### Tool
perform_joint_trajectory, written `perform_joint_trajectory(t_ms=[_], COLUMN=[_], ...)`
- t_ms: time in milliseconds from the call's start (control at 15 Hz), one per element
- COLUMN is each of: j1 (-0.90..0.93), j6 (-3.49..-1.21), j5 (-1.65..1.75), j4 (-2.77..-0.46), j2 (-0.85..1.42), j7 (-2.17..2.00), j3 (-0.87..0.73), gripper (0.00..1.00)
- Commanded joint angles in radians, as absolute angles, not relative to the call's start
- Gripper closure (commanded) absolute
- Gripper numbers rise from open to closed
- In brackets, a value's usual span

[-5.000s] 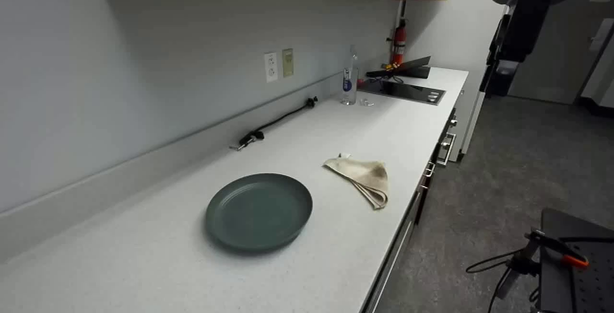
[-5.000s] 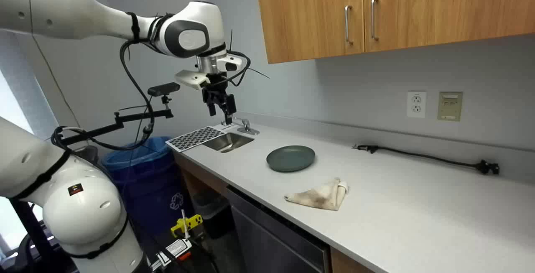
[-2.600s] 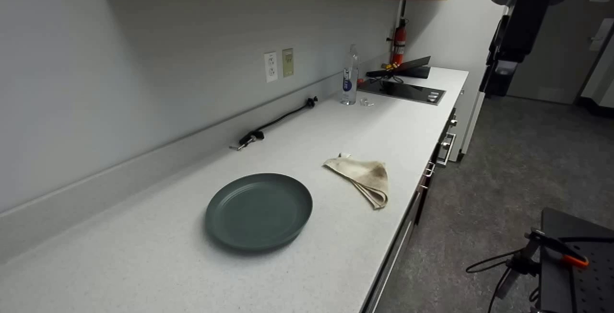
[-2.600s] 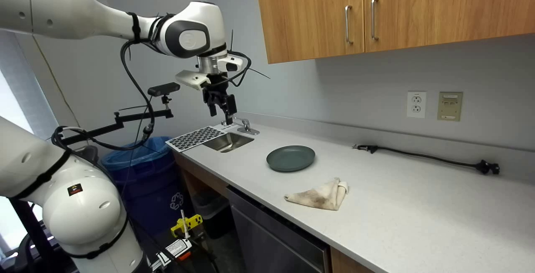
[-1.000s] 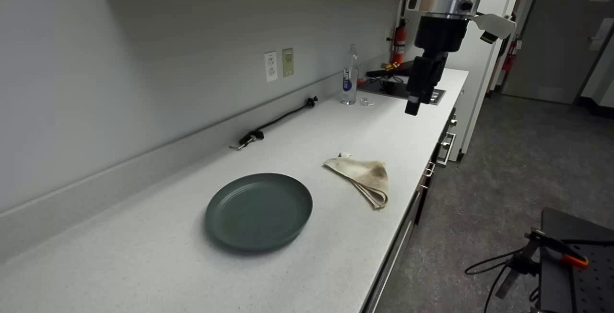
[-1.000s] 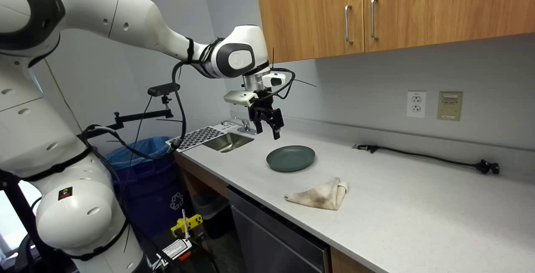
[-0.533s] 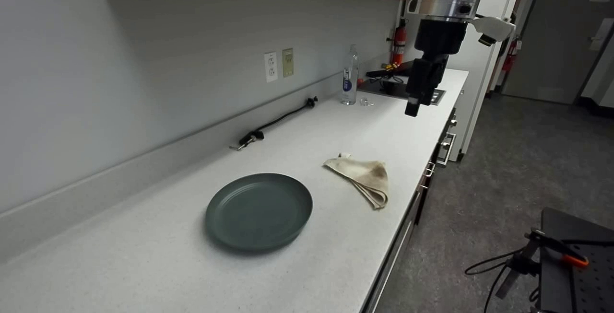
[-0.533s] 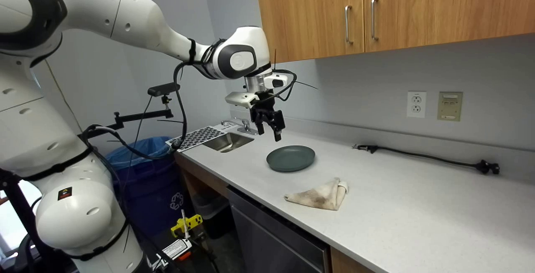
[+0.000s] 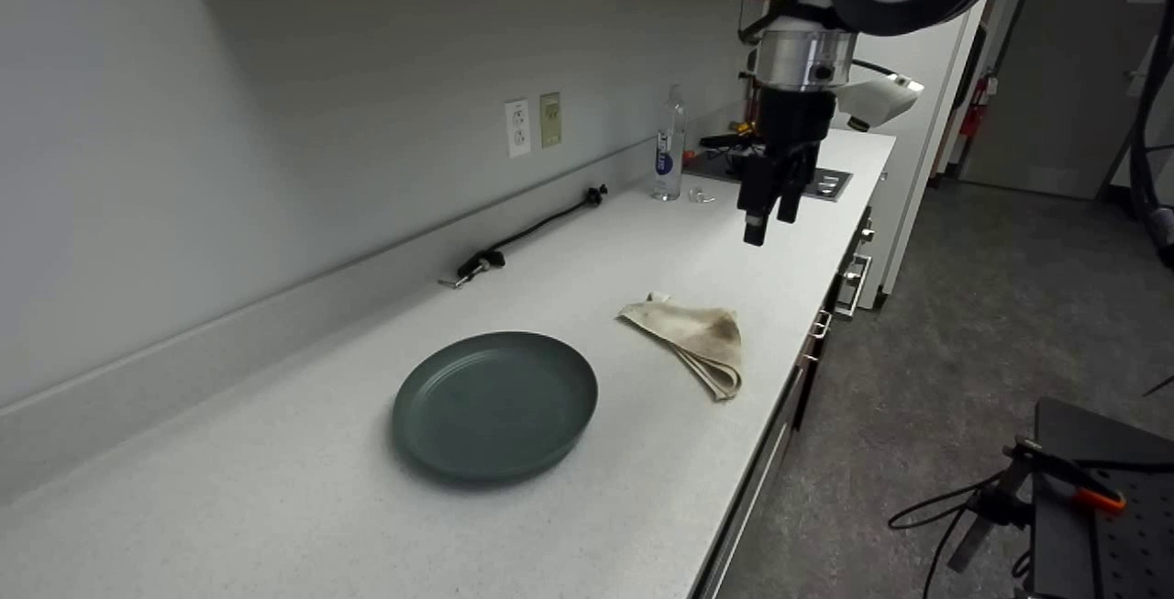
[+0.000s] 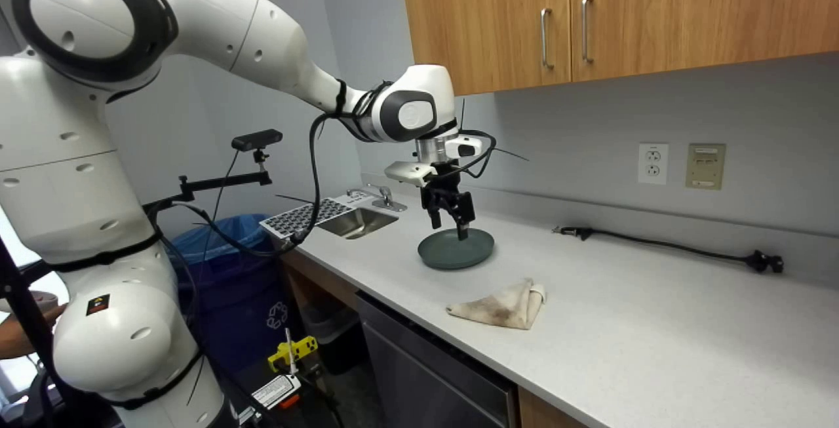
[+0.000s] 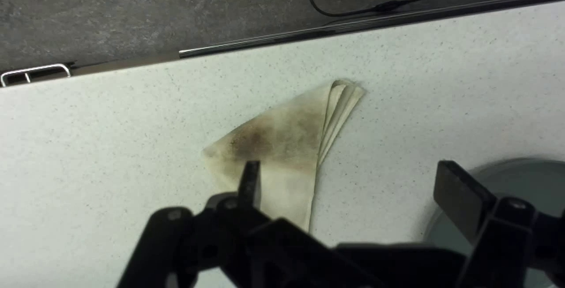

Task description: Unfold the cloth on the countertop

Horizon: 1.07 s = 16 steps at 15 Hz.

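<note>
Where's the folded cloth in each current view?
In an exterior view: cloth right of centre, right of the dark green plate.
In an exterior view: cloth lower half, below the plate.
In the wrist view: cloth central, left of the plate.
Shared landmark: the plate.

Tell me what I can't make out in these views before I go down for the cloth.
Wrist view: lower end of the cloth, hidden behind the fingers.
Wrist view: how many layers are folded; the top one hides most.
Wrist view: the plate, cut off by the right edge and partly covered by the fingers.
In an exterior view: the small clear object beside the bottle, too small to identify.
</note>
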<state>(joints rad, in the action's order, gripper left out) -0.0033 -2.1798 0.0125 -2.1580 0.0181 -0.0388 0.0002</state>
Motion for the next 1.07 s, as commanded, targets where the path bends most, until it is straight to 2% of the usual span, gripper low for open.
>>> perform_joint_trajectory(t_ms=[0, 600, 1000], j1=[0.003, 0.029, 0.033], j6=[-2.18, -2.158, -2.173], j5=[0.05, 0.085, 0.063], j4=[-2.023, -1.818, -1.846], j2=[0.173, 0.403, 0.397], j7=[-0.076, -0.055, -0.041], j3=[0.001, 0.001, 0.011], gripper=[0.0, 0.0, 0.0])
